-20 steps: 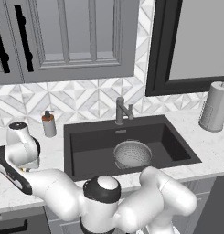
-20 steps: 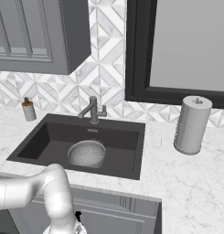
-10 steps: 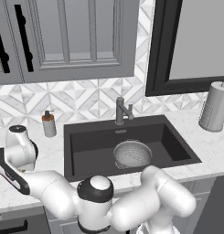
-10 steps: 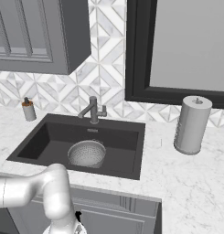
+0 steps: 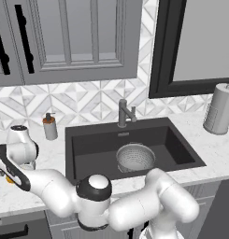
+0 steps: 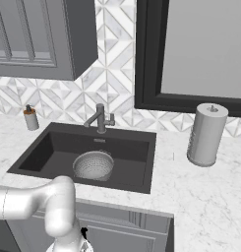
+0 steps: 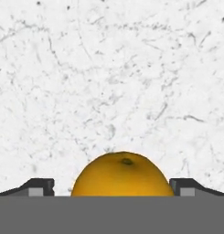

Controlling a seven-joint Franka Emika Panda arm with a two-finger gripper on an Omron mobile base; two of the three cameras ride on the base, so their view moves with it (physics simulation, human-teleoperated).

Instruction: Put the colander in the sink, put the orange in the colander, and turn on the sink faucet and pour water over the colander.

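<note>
The silver-grey colander (image 5: pixel 135 157) (image 6: pixel 94 165) sits upright in the dark sink (image 5: pixel 90 144) (image 6: pixel 41 153), over its middle. Behind the basin, the grey sink faucet (image 5: pixel 123 113) (image 6: pixel 100 118) runs no water. The orange (image 7: pixel 122 176) lies on the white marble counter left of the sink, and a sliver of it (image 5: pixel 10 180) peeks out under my hand. My gripper (image 7: pixel 114 188) is open and points down at the counter. One fingertip (image 7: pixel 39 186) stands on each side of the orange, apart from it.
A small grey soap pump bottle (image 5: pixel 50 127) (image 6: pixel 30 118) stands on the counter left of the sink, by the tiled wall. A paper towel roll (image 5: pixel 220 108) (image 6: pixel 206 134) stands upright on the right. Grey cabinets hang above the counter.
My arm's elbow has drifted slightly left while the hand stays over the orange. The jaws have stayed open. The colander and the faucet have not moved.
</note>
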